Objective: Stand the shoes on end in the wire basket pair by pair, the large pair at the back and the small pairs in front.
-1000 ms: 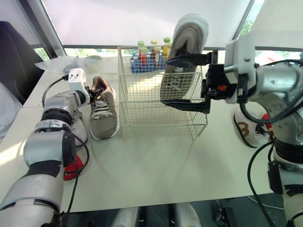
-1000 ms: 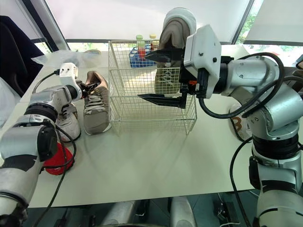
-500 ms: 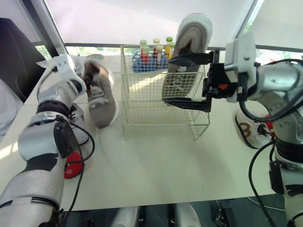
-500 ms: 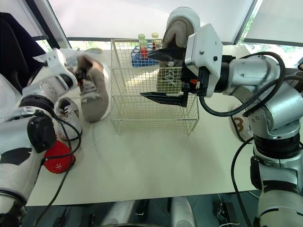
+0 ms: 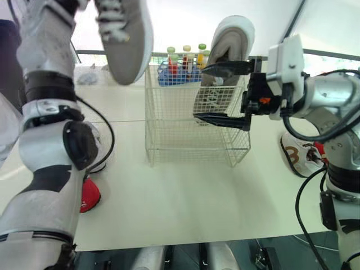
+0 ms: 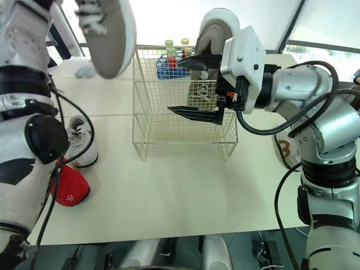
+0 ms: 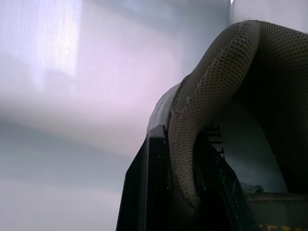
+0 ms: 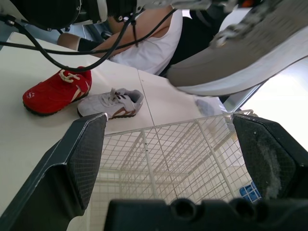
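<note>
Working on the large pair, by the look of it, with the job barely begun. Seeing one large grey shoe [image 5: 225, 45] standing on end in the wire basket [image 5: 169, 140] at its 1 o'clock corner, its upper end rising above the rim. Carrying the second grey shoe [image 5: 124, 39] high in the air at about 10 o'clock from the basket, well clear of the bench [image 5: 197, 197]. Leaving, on this reckoning, that shoe to go in at the back beside the first, and then the small ones: a white shoe [image 6: 81, 143] and a red shoe [image 6: 70, 185] lying on the bench at 8 o'clock from the basket, and the other white shoe [image 5: 295, 154] at 3 o'clock, none inside the wire yet. Pinching the carried shoe with the left gripper [image 7: 180, 144], fingers [image 7: 154, 183] closed down on the heel collar, one inside and one outside. Holding the right gripper [image 5: 222, 94] spread wide and empty at the basket's 3 o'clock side, close by the standing shoe; not being able to tell whether its upper finger is touching that shoe.
</note>
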`<move>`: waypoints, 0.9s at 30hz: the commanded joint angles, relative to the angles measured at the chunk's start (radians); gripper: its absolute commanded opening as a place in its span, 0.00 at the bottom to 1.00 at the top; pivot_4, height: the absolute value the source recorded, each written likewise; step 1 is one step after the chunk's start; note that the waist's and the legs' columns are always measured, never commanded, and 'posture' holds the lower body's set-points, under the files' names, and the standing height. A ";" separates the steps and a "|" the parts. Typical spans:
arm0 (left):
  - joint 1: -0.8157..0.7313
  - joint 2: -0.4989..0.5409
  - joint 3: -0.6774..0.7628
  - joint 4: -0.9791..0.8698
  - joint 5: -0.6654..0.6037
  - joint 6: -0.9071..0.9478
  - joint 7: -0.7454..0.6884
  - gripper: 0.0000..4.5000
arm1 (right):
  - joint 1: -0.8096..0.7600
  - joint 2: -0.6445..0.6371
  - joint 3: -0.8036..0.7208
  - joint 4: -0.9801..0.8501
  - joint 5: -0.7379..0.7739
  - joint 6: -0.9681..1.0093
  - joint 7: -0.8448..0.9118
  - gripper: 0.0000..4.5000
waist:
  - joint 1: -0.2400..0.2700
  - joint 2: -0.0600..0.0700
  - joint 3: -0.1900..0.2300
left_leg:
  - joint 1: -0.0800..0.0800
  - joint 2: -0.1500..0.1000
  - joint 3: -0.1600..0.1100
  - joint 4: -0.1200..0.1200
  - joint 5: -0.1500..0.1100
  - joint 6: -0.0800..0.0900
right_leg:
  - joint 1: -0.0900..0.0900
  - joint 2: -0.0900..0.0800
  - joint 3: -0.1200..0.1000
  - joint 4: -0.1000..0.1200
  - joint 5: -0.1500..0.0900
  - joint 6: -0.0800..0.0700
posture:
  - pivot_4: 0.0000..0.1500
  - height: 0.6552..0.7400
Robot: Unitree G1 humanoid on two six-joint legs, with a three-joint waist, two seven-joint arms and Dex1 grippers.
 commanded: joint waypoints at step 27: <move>0.234 -0.361 -0.254 0.154 0.578 -1.122 0.774 0.01 | 0.010 -0.069 -0.064 -0.128 0.053 0.101 -0.111 1.00 | 0.002 0.000 0.000 | 0.001 0.000 0.001 0.000 0.000 0.000 | 0.001 0.000 0.000 0.001 0.000 0.000 | 1.00 1.00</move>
